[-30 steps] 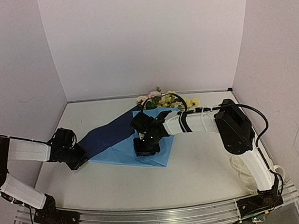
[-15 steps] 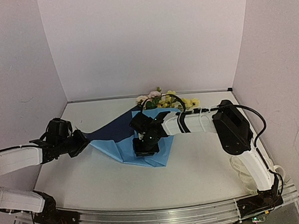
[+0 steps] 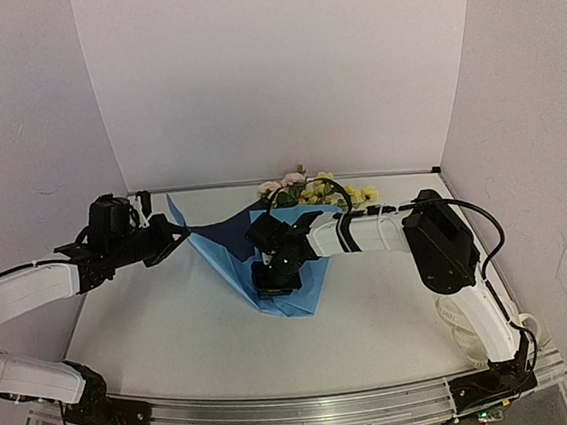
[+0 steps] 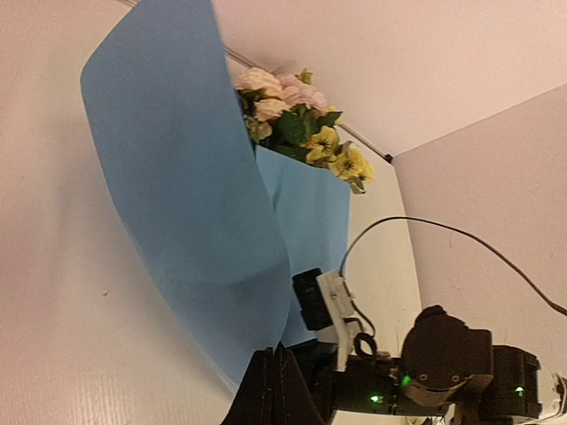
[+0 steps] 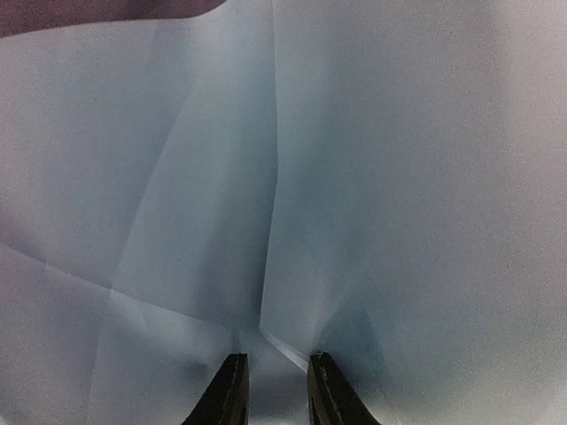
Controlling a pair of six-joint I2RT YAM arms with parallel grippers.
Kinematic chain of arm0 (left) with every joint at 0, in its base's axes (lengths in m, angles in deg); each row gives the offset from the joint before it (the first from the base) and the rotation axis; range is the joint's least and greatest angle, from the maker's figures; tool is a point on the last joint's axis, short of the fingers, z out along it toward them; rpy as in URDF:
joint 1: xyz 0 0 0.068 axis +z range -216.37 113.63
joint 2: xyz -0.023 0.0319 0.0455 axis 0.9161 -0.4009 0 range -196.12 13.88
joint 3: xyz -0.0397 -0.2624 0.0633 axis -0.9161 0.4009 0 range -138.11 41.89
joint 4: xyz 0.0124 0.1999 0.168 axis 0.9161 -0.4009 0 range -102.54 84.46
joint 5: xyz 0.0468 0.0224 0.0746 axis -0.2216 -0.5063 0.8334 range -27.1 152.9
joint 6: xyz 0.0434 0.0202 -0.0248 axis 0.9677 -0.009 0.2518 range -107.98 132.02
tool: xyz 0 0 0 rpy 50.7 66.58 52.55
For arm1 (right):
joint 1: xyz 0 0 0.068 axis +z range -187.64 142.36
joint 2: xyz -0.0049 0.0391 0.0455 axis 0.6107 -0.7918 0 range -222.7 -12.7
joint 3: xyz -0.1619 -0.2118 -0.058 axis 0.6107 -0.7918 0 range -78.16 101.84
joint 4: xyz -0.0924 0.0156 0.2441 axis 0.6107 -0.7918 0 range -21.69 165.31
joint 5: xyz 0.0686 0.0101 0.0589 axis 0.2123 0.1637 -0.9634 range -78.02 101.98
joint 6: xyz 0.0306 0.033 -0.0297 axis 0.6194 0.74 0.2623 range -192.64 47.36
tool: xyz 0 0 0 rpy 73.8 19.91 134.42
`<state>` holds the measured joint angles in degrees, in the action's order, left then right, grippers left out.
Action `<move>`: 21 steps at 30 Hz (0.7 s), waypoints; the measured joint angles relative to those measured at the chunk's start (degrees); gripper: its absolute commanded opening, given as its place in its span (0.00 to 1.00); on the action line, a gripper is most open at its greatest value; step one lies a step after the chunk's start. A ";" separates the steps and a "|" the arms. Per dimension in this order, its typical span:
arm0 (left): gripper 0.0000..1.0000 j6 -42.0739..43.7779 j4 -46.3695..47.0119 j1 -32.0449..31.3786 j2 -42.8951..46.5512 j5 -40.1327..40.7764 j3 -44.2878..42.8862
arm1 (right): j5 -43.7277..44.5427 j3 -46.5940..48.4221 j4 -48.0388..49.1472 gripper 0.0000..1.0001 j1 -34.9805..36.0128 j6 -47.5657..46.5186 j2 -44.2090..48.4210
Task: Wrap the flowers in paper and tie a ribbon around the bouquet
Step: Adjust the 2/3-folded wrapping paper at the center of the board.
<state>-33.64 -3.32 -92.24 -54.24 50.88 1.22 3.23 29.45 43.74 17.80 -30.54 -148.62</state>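
Note:
The blue paper (image 3: 230,266) lies on the table with its left part lifted into a standing curve. My left gripper (image 3: 172,233) is shut on that raised edge; in the left wrist view its fingertips (image 4: 275,356) pinch the curling paper (image 4: 186,177). The flowers (image 3: 311,188), pink and yellow, lie at the paper's far end, and their blossoms (image 4: 297,115) stick out past the sheet. My right gripper (image 3: 275,279) presses down on the paper's middle, jaws narrowly apart around a raised fold (image 5: 273,372). The stems are hidden under the paper. The cream ribbon (image 3: 458,328) lies looped by the right arm.
White walls close in the table on the left, back and right. The right arm (image 3: 448,247) stretches across the table's right half toward the middle. A metal rail (image 3: 303,412) runs along the near edge.
My left gripper has swung up and toward the back right, lifting the paper's left part off the table into a standing curve. The right gripper has stayed on the paper.

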 measured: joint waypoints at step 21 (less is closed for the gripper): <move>0.66 -2.61 -4.97 -1.53 -6.34 10.35 8.72 | -2.65 -1.55 4.66 0.26 -0.17 2.95 -0.02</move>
<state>-36.25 -8.30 -93.76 -60.58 61.23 9.94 0.58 27.90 48.40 17.62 -27.59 -148.64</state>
